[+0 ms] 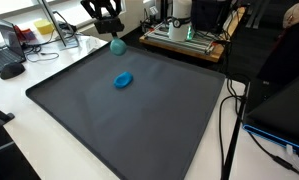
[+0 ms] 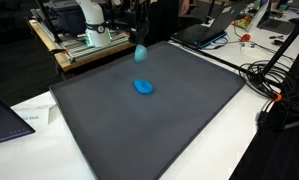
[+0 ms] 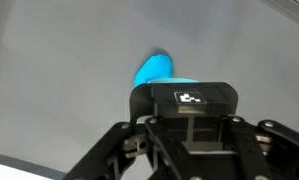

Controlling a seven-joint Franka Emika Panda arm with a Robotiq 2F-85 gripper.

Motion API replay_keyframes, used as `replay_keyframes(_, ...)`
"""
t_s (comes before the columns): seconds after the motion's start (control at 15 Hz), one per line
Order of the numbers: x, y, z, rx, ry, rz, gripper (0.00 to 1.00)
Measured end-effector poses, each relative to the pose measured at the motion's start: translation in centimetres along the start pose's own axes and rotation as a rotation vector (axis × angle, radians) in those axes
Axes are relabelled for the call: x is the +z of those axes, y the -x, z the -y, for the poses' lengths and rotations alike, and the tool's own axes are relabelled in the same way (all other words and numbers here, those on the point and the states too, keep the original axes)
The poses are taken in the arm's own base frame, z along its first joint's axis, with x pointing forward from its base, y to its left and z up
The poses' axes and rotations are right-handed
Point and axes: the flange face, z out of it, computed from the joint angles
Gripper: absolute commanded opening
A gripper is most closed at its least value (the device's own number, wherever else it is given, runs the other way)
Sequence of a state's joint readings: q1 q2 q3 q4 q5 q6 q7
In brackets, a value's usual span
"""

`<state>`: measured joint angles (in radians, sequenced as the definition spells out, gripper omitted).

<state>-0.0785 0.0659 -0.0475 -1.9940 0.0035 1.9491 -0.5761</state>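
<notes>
Broadly, looking across a white bench (image 1: 211, 150) carrying a wide dark mat (image 1: 139, 125) with a low raised rim. Finding the tool (image 1: 111, 30) hanging over the mat's far edge, fingers partly open and, judging by the wrist view, pinching a teal piece (image 1: 118, 46) dangling just below them. Seeing that the piece's lower end is not touching the mat.

Probably doing best here by gripping firmly without crushing, moving slowly to avoid swinging the piece, keeping it clear of the rim, and steering well away from the gear (image 1: 184, 30) standing behind the mat.

Seeing no bowl, bin or box near the tool. Treating the mat as the nearest thing to a tray: bearing only a blue lump (image 1: 123, 79), lying inside the rim, toward the far side, near the piece but apart from it.
</notes>
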Motion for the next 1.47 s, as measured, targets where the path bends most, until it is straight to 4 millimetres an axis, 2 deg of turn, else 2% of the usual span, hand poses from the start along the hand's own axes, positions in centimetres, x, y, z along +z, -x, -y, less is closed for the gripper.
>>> replay_keyframes(0.27, -0.4, -0.6, 0.6, 0.025, 0.047, -0.002, 0.22)
replay_keyframes(0.53, -2.2, -2.4, 3.9, 0.074, 0.158, -0.030, 0.22)
replay_keyframes(0.73, -2.3, -2.4, 5.8, 0.114, 0.177, -0.034, 0.22)
replay_keyframes(1.0, -0.2, -1.7, 6.5, 0.170, 0.158, -0.034, 0.22)
replay_keyframes(1.47, 5.1, -0.9, 7.3, 0.260, 0.064, -0.127, 0.22)
